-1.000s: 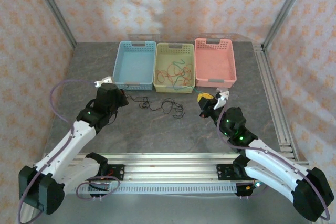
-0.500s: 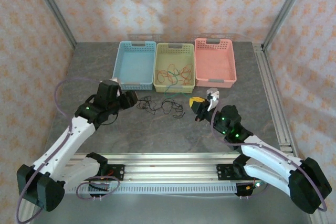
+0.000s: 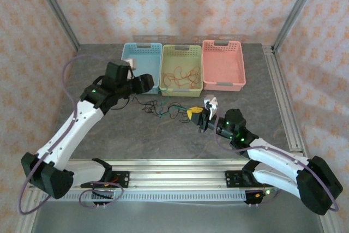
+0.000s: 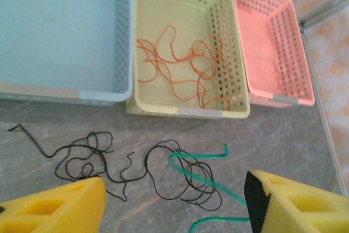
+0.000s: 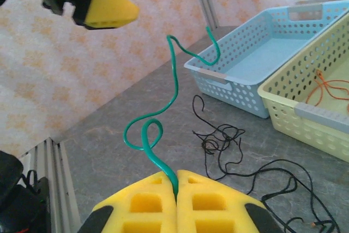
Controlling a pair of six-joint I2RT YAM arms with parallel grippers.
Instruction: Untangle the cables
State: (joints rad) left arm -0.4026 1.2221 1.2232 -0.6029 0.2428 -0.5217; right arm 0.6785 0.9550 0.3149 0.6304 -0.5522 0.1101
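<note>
Top external view: the left gripper (image 3: 143, 83) hangs released, fingers spread, above the table (image 3: 109, 129) just in front of the blue basket (image 4: 103, 95). Below it the black cables (image 4: 90, 147) lie in a loose knot. The green cable (image 5: 175, 88) crosses that knot and ends in the right gripper (image 5: 175, 181), clenched on it. An orange cable (image 4: 204, 53) lies in the yellow basket (image 4: 185, 112). Pulling the green cable hard may tighten the knot or drag it along, and so thin a cable may slip free. No writing is readable.

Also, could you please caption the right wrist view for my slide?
Right tool pinches a green cable above black cables, near a blue basket and a yellow basket.
</note>
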